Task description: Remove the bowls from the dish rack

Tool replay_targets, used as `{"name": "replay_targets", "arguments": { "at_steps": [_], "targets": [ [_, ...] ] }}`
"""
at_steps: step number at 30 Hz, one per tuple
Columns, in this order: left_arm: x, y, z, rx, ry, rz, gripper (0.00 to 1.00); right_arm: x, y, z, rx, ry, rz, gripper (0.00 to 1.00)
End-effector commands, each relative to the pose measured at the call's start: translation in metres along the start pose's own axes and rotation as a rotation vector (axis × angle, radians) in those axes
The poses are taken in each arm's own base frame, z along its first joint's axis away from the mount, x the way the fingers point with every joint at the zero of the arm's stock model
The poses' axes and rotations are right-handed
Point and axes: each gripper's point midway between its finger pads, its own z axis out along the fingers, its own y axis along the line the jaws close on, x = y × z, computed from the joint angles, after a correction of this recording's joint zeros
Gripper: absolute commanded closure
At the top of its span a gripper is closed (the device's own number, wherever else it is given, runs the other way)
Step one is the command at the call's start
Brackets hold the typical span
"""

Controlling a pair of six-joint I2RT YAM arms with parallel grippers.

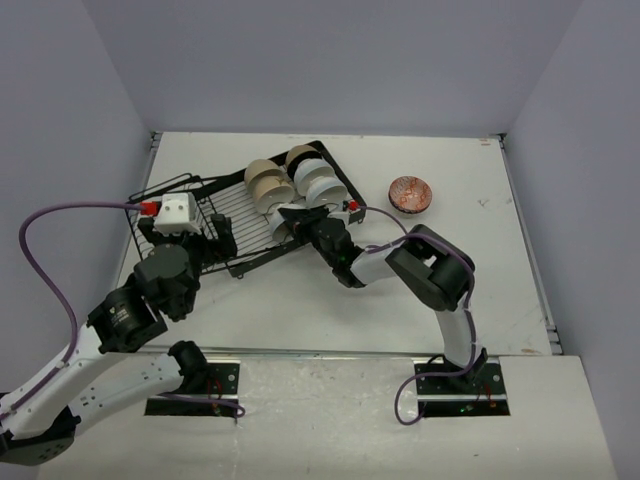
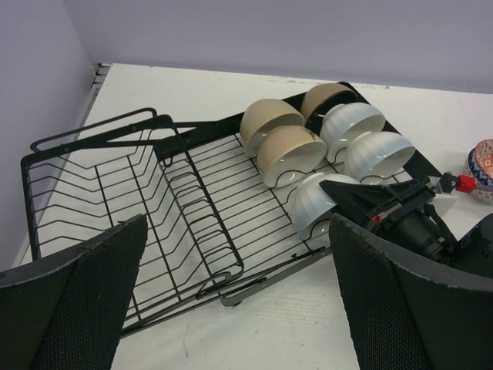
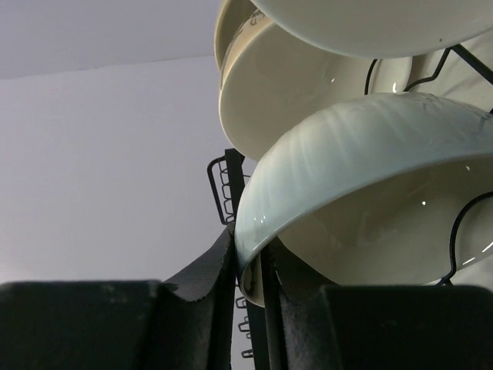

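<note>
Right end effector [image 3: 248,279] was narrow, pinching the rim of the nearest white ribbed bowl [image 3: 362,146], which stood on edge in the dish rack [image 2: 192,208]. Left end effector [image 2: 237,227] was wide, holding nothing. Best lift judged to be straight up along the wires, clear of the beige bowl [image 3: 308,92] just behind.

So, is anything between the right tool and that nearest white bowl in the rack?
Nothing visible blocks it. The right tool pinches the nearest white bowl by its rim; only the rim is in the gap.
</note>
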Motion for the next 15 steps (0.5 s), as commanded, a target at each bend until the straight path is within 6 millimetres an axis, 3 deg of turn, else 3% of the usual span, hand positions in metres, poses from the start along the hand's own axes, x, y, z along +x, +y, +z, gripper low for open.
{"name": "replay_targets", "arguments": {
  "at_steps": [1,3,7,15],
  "targets": [
    [-0.003,0.0,0.001,0.0,-0.019,-0.009,0.0,-0.005,0.015,0.001,-0.067,-0.051,0.031,0.83],
    [-0.003,0.0,0.001,0.004,-0.02,-0.009,0.0,-0.005,0.016,0.001,-0.075,-0.048,0.013,0.84],
    [-0.003,0.0,0.001,0.002,-0.021,-0.01,0.0,-0.003,0.018,0.001,-0.101,-0.038,-0.01,1.0],
    [-0.002,-0.001,0.002,0.005,-0.02,-0.006,0.0,0.004,0.04,-0.01,-0.27,0.0,-0.1,1.0]
  ]
}}
